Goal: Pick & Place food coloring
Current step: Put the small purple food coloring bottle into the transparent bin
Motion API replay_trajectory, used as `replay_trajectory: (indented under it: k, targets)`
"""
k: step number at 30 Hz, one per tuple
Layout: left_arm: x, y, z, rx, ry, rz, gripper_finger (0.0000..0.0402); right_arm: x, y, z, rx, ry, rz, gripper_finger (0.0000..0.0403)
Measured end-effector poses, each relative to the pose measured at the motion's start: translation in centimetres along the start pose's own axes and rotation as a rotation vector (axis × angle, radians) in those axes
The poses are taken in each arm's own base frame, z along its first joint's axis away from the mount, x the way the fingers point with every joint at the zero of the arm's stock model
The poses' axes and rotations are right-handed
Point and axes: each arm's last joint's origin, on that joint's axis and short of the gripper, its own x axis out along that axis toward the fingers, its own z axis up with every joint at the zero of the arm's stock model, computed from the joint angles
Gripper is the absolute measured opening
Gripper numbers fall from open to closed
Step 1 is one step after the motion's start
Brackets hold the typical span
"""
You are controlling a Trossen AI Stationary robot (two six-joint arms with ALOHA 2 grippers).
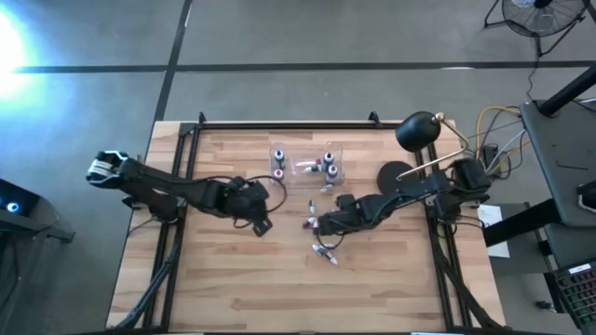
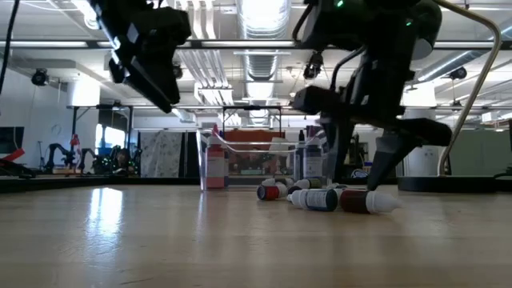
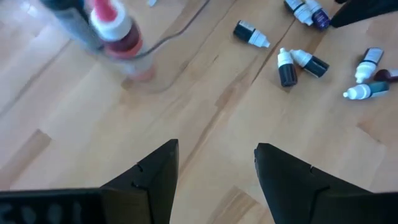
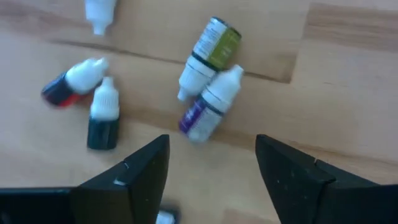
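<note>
A light wooden table [image 1: 233,279] with a black frame stands on a grey concrete floor, and a black desk lamp [image 1: 416,132] sits near its upper right corner in the high view. At the upper middle of the table there is a clear plastic box [image 1: 307,164] with a few food coloring bottles standing inside it, one with a red body [image 2: 214,166] visible in the low view at the box's left side.

Other food coloring bottles [image 1: 323,244] lie loose on the wood below the box, around the centre of the high view. In the low view they form a small heap right of the middle, with a dark bottle [image 2: 320,199] and a reddish one [image 2: 366,201] lying on their sides in front.

The right gripper [image 1: 314,223] is at the centre of the high view, low over this loose group. Its fingers are apart and hold nothing; in the right wrist view a bottle with purple label [image 4: 208,107] and one with green label [image 4: 208,51] lie touching each other just ahead of the fingers, and a dark bottle [image 4: 103,117] beside a red one [image 4: 69,83] lie at the left.

The left gripper [image 1: 260,224] is at the left of the centre, above bare wood, released and empty, with scattered bottles [image 3: 300,62] well ahead of it.
</note>
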Motion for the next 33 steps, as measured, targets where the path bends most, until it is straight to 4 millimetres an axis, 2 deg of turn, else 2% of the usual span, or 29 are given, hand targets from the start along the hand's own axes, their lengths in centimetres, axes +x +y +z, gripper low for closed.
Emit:
replay_trajectory:
  k: [6,12,19,28,33]
  targets:
    - [-0.7,2.3,-2.2,-0.074,-0.047,-0.071,0.0186,1.0,0.6,0.6,0.031,0.004,-0.094,0.0259]
    - [-1.4,3.9,-3.6,-0.097,-0.087,-0.110,0.0186,1.7,1.5,1.6,0.063,0.017,-0.089,0.0247]
    - [-2.4,4.8,-3.7,-0.126,-0.160,-0.152,0.0186,2.0,1.3,2.7,0.026,0.057,-0.123,0.0193]
    - [-2.6,5.0,-3.7,-0.133,-0.193,-0.143,0.0186,2.3,0.4,3.0,-0.023,0.084,-0.186,0.0102]
    - [-2.6,4.8,-3.4,-0.151,-0.219,-0.161,0.0186,1.5,1.0,2.9,-0.104,0.109,-0.162,0.0052]
